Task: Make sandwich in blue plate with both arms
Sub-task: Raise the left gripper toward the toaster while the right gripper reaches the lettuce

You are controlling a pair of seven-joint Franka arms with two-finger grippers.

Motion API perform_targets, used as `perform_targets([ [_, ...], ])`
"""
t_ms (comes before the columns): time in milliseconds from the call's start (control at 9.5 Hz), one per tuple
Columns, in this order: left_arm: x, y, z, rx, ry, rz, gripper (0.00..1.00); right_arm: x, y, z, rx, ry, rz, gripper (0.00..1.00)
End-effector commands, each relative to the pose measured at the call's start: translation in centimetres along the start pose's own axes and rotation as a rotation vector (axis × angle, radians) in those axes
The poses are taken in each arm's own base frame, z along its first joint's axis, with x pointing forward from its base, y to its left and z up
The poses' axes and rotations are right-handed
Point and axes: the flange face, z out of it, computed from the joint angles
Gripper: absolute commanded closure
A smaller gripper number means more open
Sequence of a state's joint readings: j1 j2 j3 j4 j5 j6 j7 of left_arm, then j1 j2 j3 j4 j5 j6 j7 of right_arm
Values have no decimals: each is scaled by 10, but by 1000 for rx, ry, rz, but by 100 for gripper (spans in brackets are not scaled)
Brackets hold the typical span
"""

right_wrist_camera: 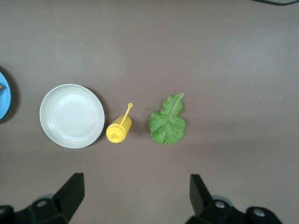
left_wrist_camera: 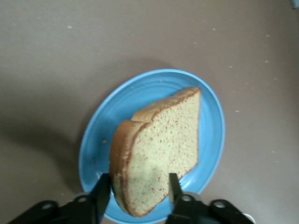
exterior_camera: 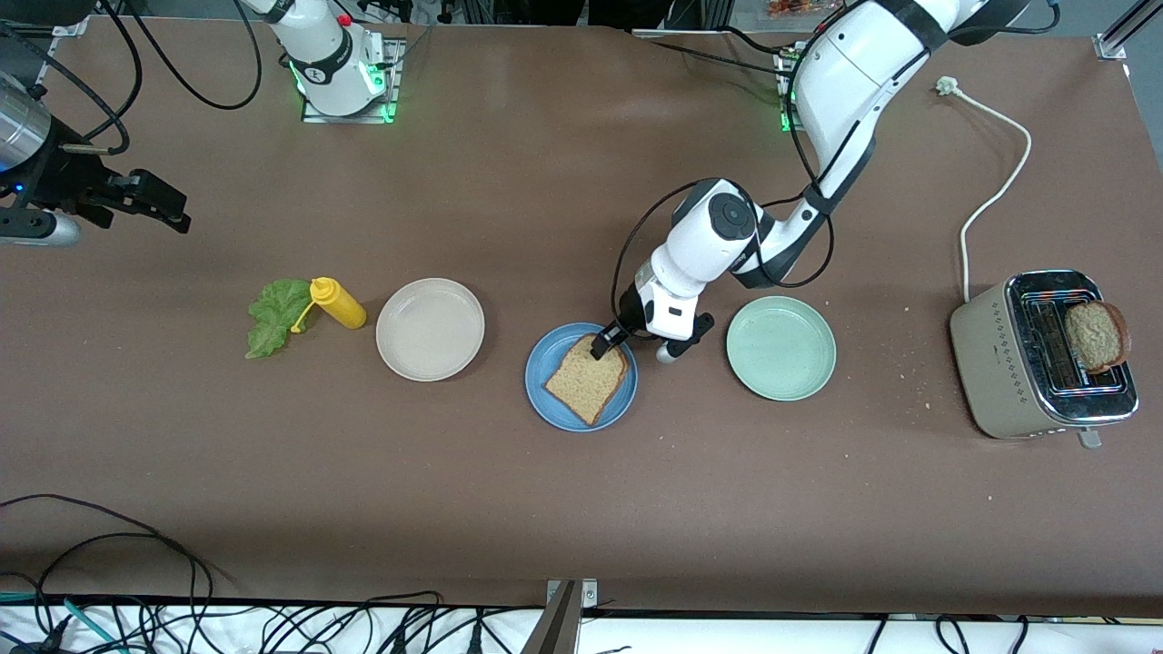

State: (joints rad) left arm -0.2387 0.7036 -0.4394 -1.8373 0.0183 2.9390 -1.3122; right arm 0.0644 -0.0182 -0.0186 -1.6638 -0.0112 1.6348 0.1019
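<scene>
The blue plate (exterior_camera: 581, 377) lies mid-table, between a beige plate and a pale green plate. One brown bread slice (exterior_camera: 588, 379) lies in it, and in the left wrist view (left_wrist_camera: 163, 144) it looks slightly tilted. My left gripper (exterior_camera: 603, 344) is low over the slice's corner farthest from the front camera. Its fingers (left_wrist_camera: 103, 193) stand parted on either side of that corner. A second bread slice (exterior_camera: 1097, 335) sticks out of the toaster. The lettuce leaf (exterior_camera: 274, 314) lies flat toward the right arm's end, also in the right wrist view (right_wrist_camera: 168, 120). My right gripper (exterior_camera: 156, 206) waits high at that end, open and empty.
A yellow squeeze bottle (exterior_camera: 338, 302) lies beside the lettuce. The beige plate (exterior_camera: 430, 329) and the pale green plate (exterior_camera: 780, 347) flank the blue one. The toaster (exterior_camera: 1045, 354) stands at the left arm's end, its white cord running toward the bases. Crumbs dot the table near it.
</scene>
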Motion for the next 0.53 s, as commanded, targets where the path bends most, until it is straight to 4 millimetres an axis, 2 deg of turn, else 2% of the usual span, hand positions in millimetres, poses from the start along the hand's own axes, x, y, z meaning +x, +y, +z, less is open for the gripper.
perform_targets([
  [0,8,-3,-4,95,10,24,20,-1,0,-6,2,-2,6,0],
  [105,8,-1,-8,113,10,28,17,-1,0,-5,2,-3,6,0],
  [211,9,7,-22,150,11,34,13,-1,-3,-6,0,-1,-1,0],
  [316,15,14,-45,188,23,34,10,-1,-2,-6,-1,-1,-1,0],
  [421,28,23,-83,234,45,28,9,-1,-2,-6,-1,-1,-1,0],
])
